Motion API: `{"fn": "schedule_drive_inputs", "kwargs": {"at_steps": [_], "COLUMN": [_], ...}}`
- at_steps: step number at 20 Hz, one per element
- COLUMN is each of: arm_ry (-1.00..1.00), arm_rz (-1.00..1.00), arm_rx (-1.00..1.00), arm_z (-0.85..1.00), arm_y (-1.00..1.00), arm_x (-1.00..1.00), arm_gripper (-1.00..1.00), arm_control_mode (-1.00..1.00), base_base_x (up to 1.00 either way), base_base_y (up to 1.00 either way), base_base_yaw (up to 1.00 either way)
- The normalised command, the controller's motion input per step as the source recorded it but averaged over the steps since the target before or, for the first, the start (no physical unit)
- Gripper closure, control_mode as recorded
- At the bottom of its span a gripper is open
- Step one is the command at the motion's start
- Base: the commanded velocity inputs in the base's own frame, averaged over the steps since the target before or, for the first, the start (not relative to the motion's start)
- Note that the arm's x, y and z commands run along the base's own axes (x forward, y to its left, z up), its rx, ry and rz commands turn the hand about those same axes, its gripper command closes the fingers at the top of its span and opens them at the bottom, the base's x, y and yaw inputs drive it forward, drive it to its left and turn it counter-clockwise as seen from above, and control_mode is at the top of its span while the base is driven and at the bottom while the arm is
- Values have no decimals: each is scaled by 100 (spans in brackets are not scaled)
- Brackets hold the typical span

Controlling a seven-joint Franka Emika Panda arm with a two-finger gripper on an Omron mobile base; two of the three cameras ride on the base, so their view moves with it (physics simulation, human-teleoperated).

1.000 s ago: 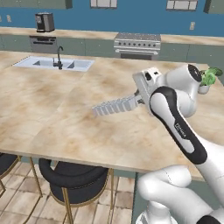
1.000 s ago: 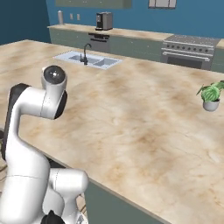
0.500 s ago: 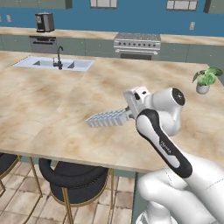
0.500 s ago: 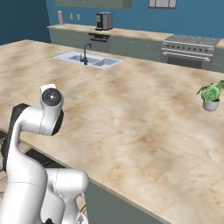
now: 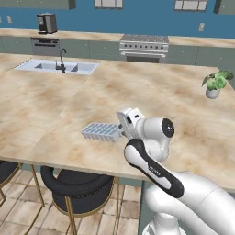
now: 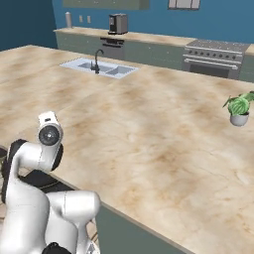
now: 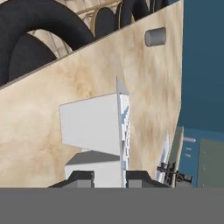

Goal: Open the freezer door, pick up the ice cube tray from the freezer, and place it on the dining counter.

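Low over the dining counter (image 5: 55,119), claw (image 5: 122,132) clamped on ice cube tray (image 5: 101,132), near front edge, open stone around

One ice cube tray (image 5: 102,132), one potted plant (image 5: 215,84), at least three stools (image 5: 79,193).

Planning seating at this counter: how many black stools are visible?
2 in the left base view: one stool under the dining counter edge, another at the far left; more are visible in the hand view.
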Motion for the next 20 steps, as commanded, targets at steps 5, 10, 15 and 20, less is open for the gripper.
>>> {"fn": "schedule_drive_inputs", "kwargs": {"at_steps": [5, 10, 15, 20], "arm_ry": [11, 11, -5, -15], "arm_rz": [9, 7, 0, 0], "arm_rx": [0, 0, 0, 0], "arm_z": [-18, -26, -53, -57], "arm_y": [36, 11, 7, 18], "arm_x": [79, 63, 28, 17], "arm_gripper": [100, 100, 100, 100], "arm_control_mode": [-100, -100, -100, -100], "base_base_x": [0, 0, 0, 0], "base_base_y": [0, 0, 0, 0], "base_base_yaw": [0, 0, 0, 0]}}
